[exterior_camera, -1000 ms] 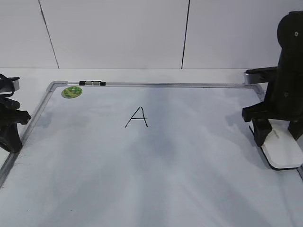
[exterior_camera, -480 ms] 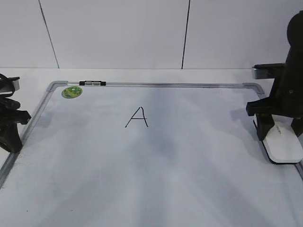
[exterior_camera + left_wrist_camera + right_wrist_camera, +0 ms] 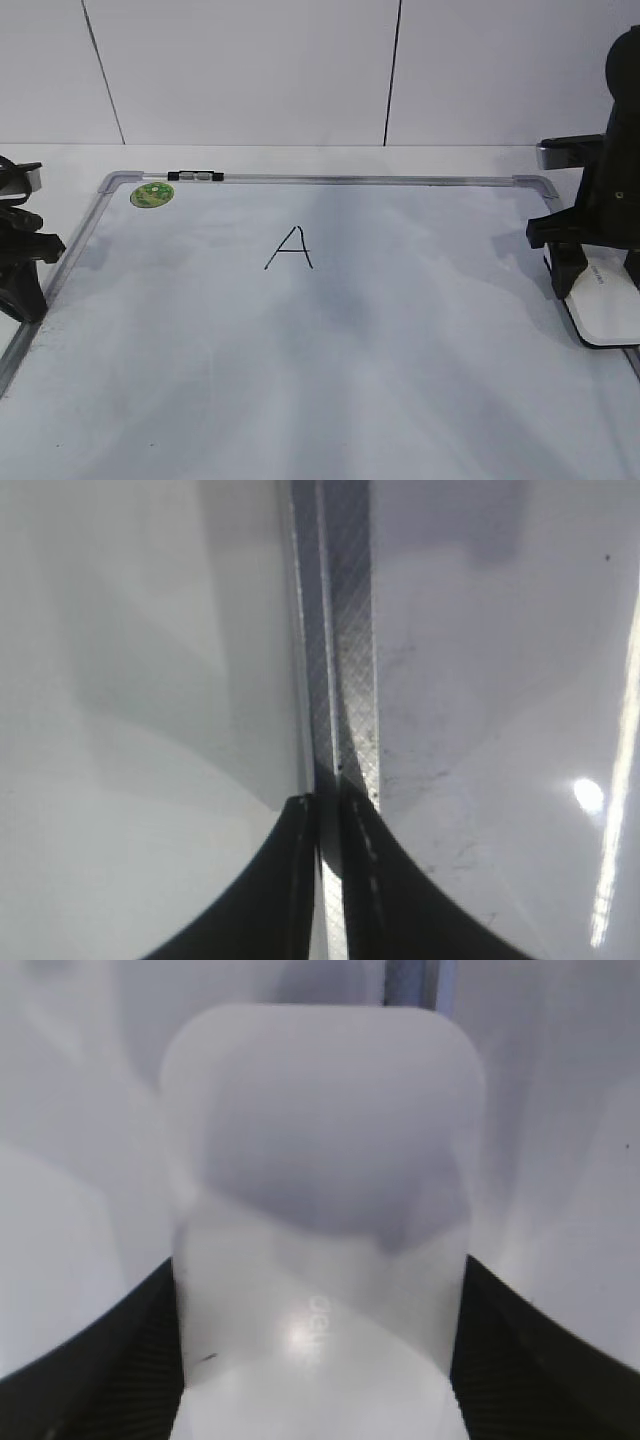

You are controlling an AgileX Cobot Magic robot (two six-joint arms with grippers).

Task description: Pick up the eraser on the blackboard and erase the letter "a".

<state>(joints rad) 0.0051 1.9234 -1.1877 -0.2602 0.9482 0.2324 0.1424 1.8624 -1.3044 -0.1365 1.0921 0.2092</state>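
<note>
The white eraser (image 3: 608,318) lies flat at the right edge of the blackboard (image 3: 350,390), a white board with a silver frame. My right gripper (image 3: 598,288) stands over the eraser with its black fingers against both long sides, shut on it. The right wrist view shows the eraser (image 3: 320,1160) filling the space between the fingers (image 3: 120,1360). No lowercase cursive "a" shows on the board. My left gripper (image 3: 22,275) rests at the board's left frame (image 3: 345,680), shut and empty.
A capital angular "A" (image 3: 290,248) in black marker is near the board's middle. A round green disc (image 3: 152,194) sits at the far left corner. A small black-and-silver piece (image 3: 195,176) lies on the top frame. A white wall stands behind.
My right gripper and the eraser have shifted right and a little away, towards the board's right frame. The left arm has not moved.
</note>
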